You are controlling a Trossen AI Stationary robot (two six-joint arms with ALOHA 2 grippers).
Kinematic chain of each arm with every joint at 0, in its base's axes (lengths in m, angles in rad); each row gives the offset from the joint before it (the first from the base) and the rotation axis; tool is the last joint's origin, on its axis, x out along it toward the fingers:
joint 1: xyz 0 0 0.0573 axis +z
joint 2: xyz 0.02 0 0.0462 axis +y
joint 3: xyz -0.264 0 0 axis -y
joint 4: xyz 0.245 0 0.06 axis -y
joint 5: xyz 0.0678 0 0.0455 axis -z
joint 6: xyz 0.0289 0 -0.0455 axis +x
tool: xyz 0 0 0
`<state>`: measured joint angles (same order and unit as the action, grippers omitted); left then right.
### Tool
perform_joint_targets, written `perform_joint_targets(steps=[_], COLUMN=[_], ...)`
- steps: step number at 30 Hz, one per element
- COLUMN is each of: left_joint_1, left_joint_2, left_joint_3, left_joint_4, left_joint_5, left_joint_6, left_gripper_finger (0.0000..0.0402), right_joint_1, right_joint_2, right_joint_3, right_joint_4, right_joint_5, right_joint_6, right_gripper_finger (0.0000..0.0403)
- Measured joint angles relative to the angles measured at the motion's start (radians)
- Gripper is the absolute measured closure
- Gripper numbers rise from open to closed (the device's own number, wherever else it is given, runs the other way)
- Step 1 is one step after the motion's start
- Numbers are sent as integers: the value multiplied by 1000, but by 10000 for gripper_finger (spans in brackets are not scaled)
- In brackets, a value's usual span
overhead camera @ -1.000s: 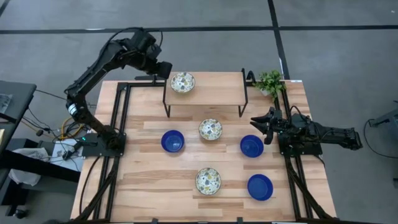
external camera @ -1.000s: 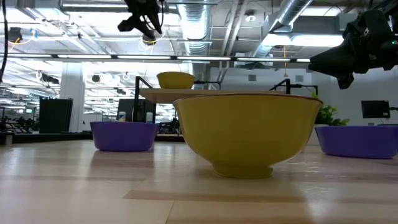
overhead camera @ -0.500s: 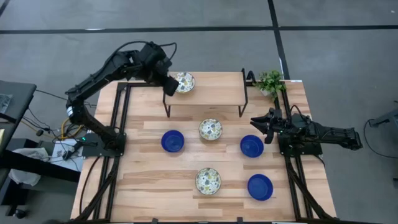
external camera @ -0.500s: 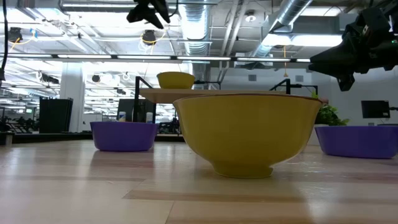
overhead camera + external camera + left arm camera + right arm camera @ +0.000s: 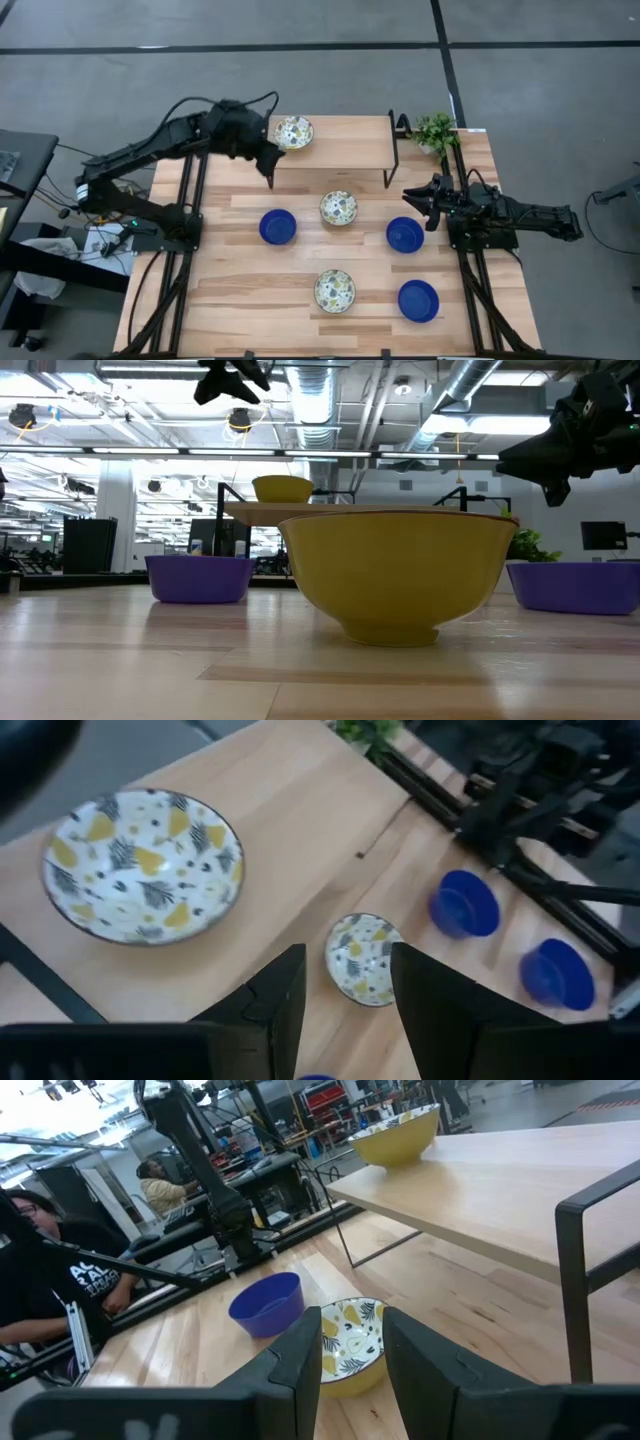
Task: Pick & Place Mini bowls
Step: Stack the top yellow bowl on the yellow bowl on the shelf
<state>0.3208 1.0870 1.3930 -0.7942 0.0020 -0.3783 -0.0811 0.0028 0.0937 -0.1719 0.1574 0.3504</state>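
Note:
Three patterned mini bowls show: one [image 5: 293, 132] sits on its base on a raised wooden shelf [image 5: 345, 150], one [image 5: 338, 208] on the table's middle, one [image 5: 334, 290] nearer the front. Three blue bowls [image 5: 277, 227], [image 5: 404, 235], [image 5: 418, 300] stand on the table. My left gripper [image 5: 268, 158] hangs open in the air by the shelf's left end, beside the shelf bowl [image 5: 143, 865], with nothing between its fingers. My right gripper [image 5: 415, 200] waits open at the table's right, above the blue bowl there.
The shelf stands on thin black metal legs [image 5: 391, 150]. A small green plant [image 5: 434, 130] stands at the far right corner. Black frame rails [image 5: 190, 200] run along both table sides. In the right wrist view, people [image 5: 60, 1270] are beyond the table's left side.
My left gripper has swung from beyond the shelf's far left corner toward the table's near edge, past the shelf bowl, sinking a little and turning. It stays open. No bowl has moved.

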Motion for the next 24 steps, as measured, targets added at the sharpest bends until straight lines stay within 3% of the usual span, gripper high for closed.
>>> perform_joint_targets(steps=[12, 19, 24], left_joint_1=[-138, -206, -243], left_joint_2=[-301, -407, -460], left_joint_3=[-461, -690, -819], left_joint_4=[429, 706, 813], left_joint_5=[1, -38, -83], left_joint_6=[-57, -58, -58], left_gripper_finger=[257, 257, 257], right_joint_1=[0, 0, 0], right_joint_2=[0, 0, 0], right_joint_3=[0, 0, 0], right_joint_4=[0, 0, 0], right_joint_5=[1, 1, 1], right_joint_6=[0, 0, 0], right_gripper_finger=[305, 305, 305])
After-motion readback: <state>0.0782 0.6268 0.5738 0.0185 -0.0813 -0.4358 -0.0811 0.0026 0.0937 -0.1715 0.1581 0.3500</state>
